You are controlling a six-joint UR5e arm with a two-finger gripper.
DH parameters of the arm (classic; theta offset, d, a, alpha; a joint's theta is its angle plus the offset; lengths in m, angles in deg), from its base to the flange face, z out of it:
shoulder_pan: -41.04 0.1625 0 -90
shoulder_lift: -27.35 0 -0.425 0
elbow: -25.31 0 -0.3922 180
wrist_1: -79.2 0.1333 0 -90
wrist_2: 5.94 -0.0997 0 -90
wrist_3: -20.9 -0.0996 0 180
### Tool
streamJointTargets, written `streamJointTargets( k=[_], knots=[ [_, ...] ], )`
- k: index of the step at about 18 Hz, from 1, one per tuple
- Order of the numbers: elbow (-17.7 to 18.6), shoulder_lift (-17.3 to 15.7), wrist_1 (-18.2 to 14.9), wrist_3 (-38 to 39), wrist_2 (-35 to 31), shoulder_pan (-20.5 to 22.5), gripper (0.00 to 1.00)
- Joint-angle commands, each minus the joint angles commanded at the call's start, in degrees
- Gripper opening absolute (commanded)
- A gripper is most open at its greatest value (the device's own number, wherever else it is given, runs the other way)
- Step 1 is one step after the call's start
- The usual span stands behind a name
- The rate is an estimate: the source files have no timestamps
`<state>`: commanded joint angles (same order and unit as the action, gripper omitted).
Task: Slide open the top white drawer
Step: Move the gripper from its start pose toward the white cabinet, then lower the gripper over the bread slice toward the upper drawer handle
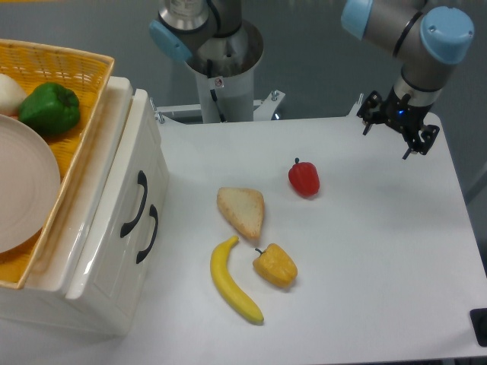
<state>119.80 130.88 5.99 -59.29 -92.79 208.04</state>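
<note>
top white drawer, red pepper, bread, banana

Cut off by the left edge: yellow basket, pale plate and a white lump beside the green pepper. Cabinet base visible near the bottom of the frame. Hand small and dark, its fingers spread wide open.
</note>
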Motion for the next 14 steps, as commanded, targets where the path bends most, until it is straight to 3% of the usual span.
streamJointTargets(
  k=[6, 11, 14],
  knots=[
    [1.2, -2.6, -0.2, 2.6, 4.0, -1.2, 1.00],
    [2.5, -3.9, -0.1, 14.0, 4.4, -5.4, 1.00],
    [1.9, -4.0, -0.3, 21.9, 4.4, -10.4, 1.00]
  ],
)
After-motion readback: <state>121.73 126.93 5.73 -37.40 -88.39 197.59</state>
